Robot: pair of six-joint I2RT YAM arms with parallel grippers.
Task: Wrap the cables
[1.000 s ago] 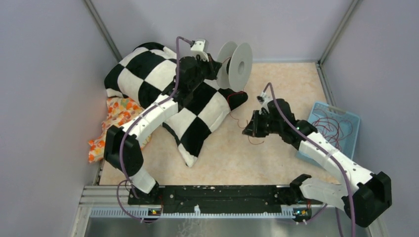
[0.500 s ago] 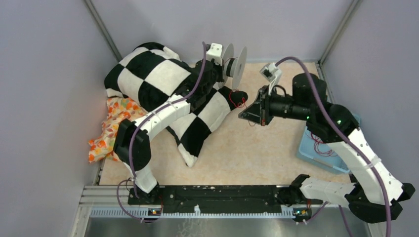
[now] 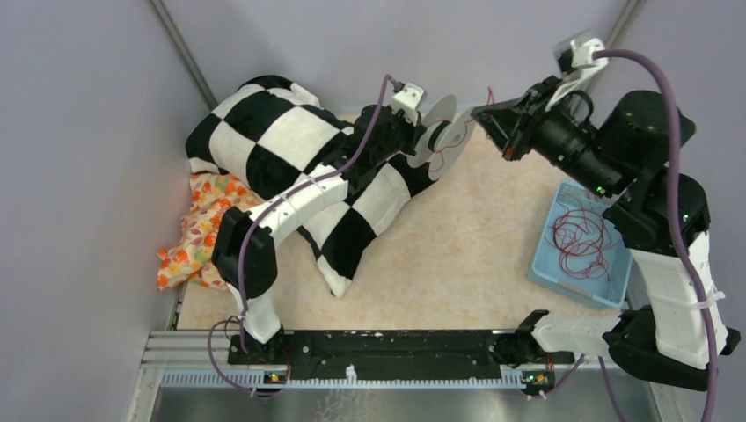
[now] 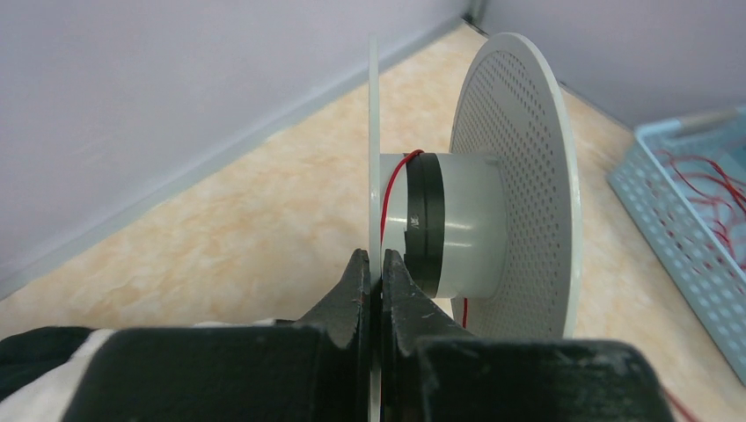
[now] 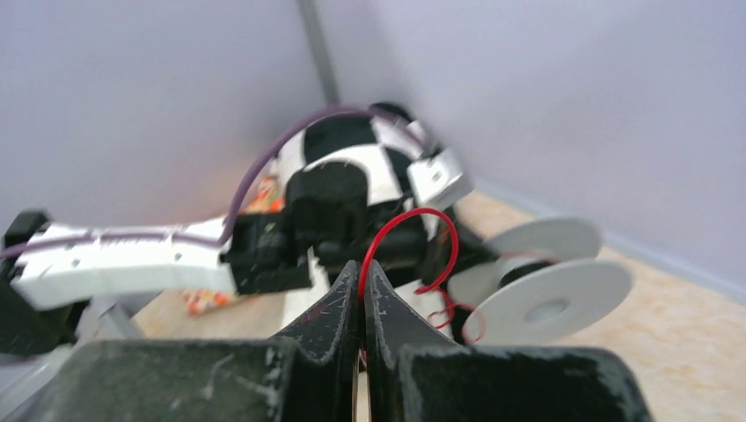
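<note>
My left gripper point(image 3: 422, 134) is shut on the thin near flange of a white spool point(image 3: 444, 134) and holds it tilted over the back of the table. In the left wrist view the jaws point(image 4: 373, 264) pinch that flange, and a thin red cable point(image 4: 383, 211) runs onto the spool's hub point(image 4: 466, 224). My right gripper point(image 3: 482, 112) is raised to the right of the spool and shut on the red cable point(image 5: 422, 210), which arches out of its tips point(image 5: 362, 274) toward the spool point(image 5: 550, 294). Several more red cables point(image 3: 581, 233) lie in a blue basket.
A black-and-white checked cushion point(image 3: 264, 132) lies under the left arm at the back left, with an orange flowered cloth point(image 3: 198, 220) beside it. The blue basket point(image 3: 538, 264) stands at the right edge, also in the left wrist view point(image 4: 695, 202). Grey walls enclose the table.
My right arm has risen, carrying the cable. My left gripper has moved right with the spool and tilted it.
</note>
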